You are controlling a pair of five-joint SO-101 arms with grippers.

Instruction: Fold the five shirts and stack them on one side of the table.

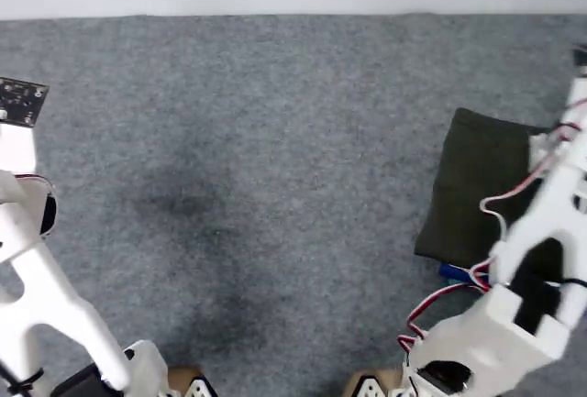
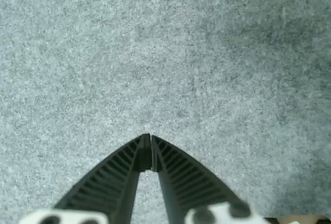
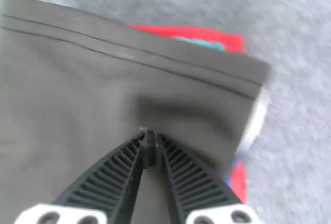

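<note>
R gripper point(image 3: 148, 140) pinched shut, empty, over dark shirt point(image 1: 477, 186) topping stack point(image 1: 448, 272), frame right; L gripper point(image 2: 150, 145) shut too. Prob near done; shirt count unclear.

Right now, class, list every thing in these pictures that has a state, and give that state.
Left gripper: shut, over bare grey table.
Right gripper: shut, over the dark shirt.
Dark shirt: folded, lying on the red shirt.
Red shirt: beneath the dark shirt, edge showing.
</note>
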